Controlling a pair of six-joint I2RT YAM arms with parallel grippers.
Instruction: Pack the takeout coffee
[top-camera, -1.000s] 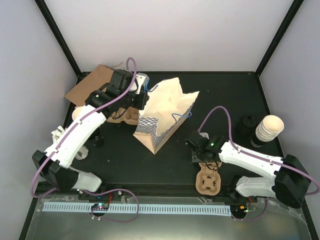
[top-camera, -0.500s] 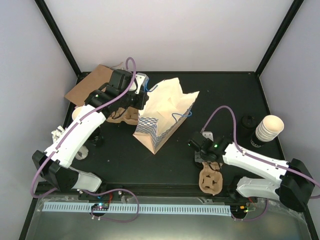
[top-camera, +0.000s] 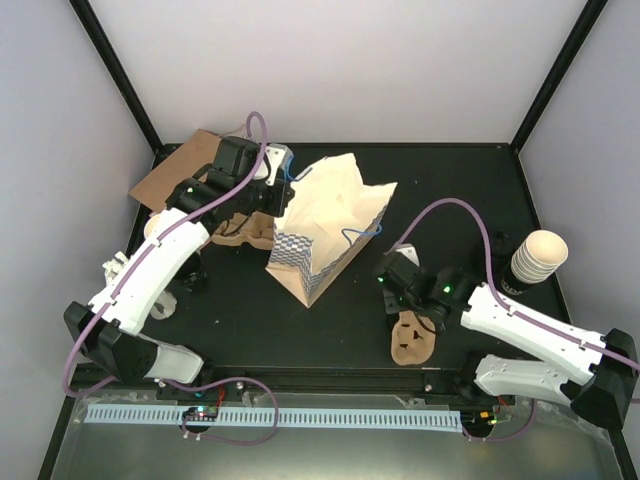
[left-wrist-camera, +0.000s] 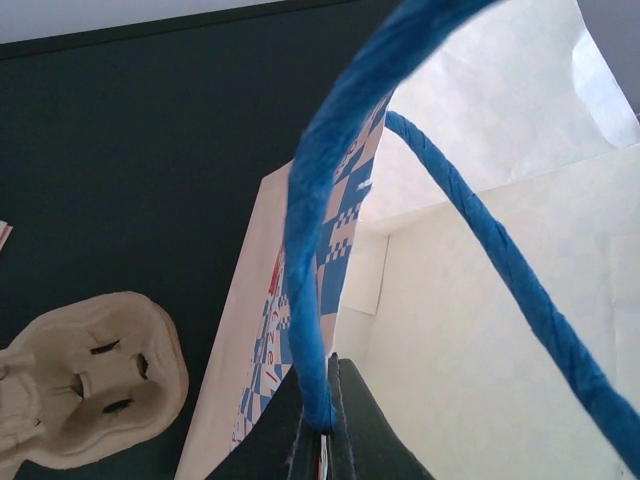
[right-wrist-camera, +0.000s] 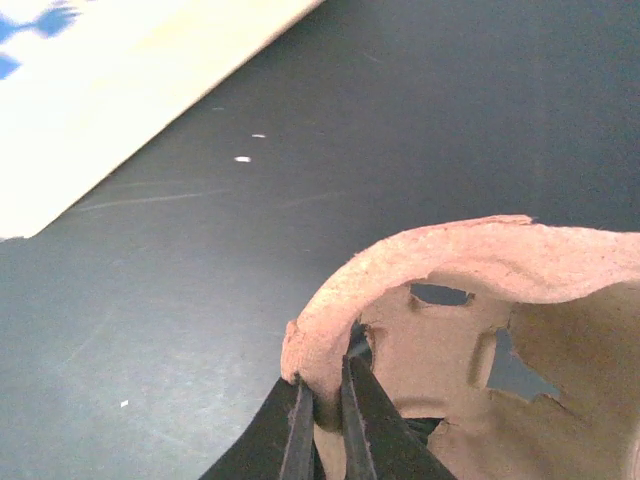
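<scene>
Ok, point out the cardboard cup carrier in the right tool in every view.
Top external: carrier at front right, its rim in the right tool.
Left wrist: not in it; that is the second carrier.
Right wrist: lower right, rim pinched by the tool.
Shared landmark: the checked paper bag.

1. The left arm (top-camera: 150, 268) reaches from lower left up to the upper centre-left of the overhead frame; the left hand (left-wrist-camera: 322, 420) is pinched closed.
2. The right arm (top-camera: 522, 326) stretches from lower right toward centre; the right hand (right-wrist-camera: 322, 402) is clamped tight, its wrist seemingly angled downward.
</scene>
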